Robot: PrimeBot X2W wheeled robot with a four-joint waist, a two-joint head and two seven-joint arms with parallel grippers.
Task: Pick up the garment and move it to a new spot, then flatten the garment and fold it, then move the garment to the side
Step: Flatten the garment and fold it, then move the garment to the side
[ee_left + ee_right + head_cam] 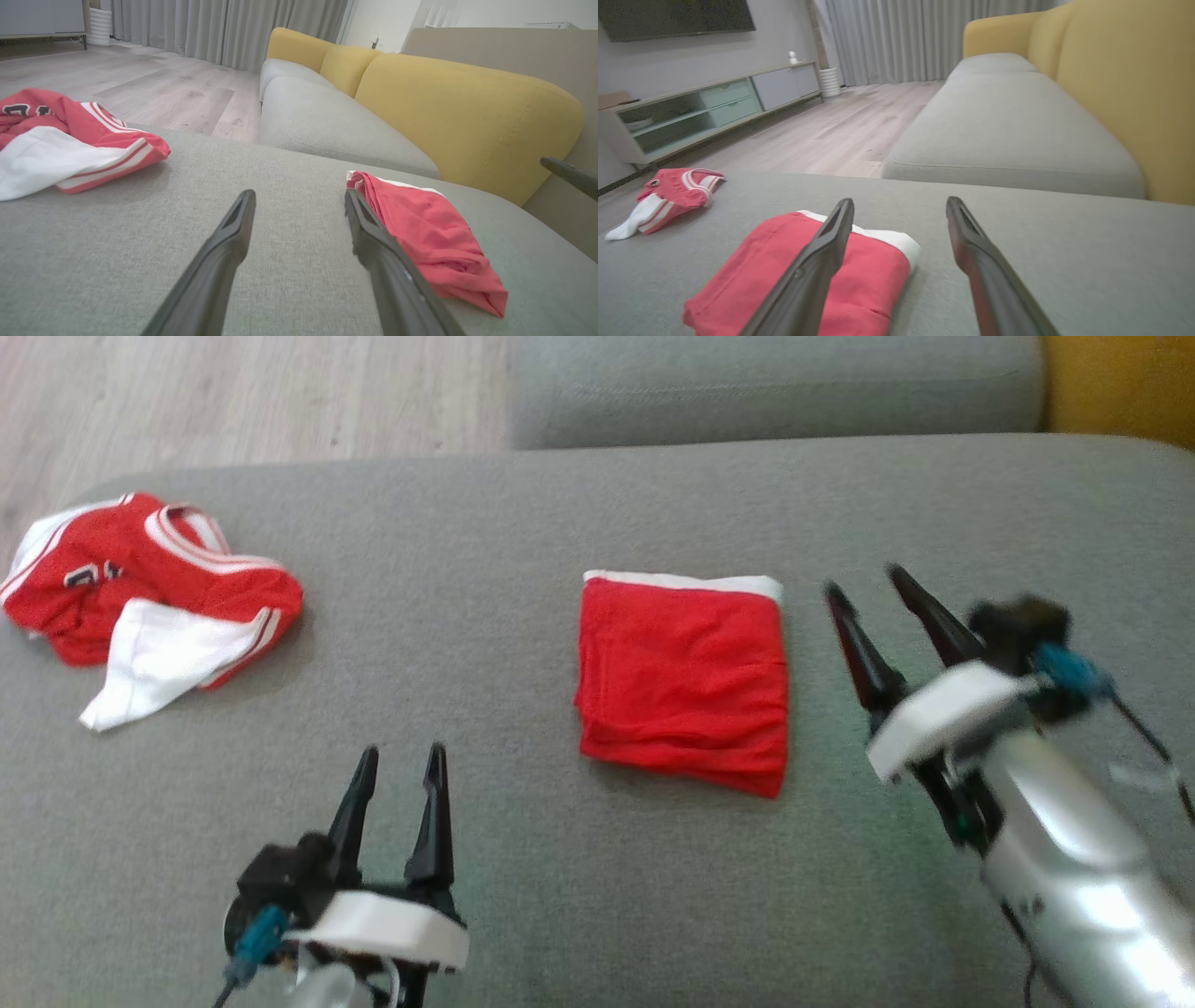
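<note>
**A:** What do we have at the upper left of the head view?

**B:** We see a crumpled red-and-white jersey (140,597) on the grey cushion (523,523). Dark characters show on its red front, but the folds hide too much for us to read them.

**A:** And at the lower left?

**B:** That is our left gripper (402,751). Its fingers are spread apart with nothing between them, over bare cushion and well apart from both cloths.

**A:** Where is the piece we are working on?

**B:** The folded red garment (681,681) lies flat just right of centre. It is a tidy rectangle with a white band along its top edge, and we find no label or print on it.

**A:** And further right?

**B:** Our right gripper (864,581) is just beside the garment's right edge, blurred. Its fingers are parted and grip nothing. A yellow backrest (1120,383) fills the upper right corner.
</note>
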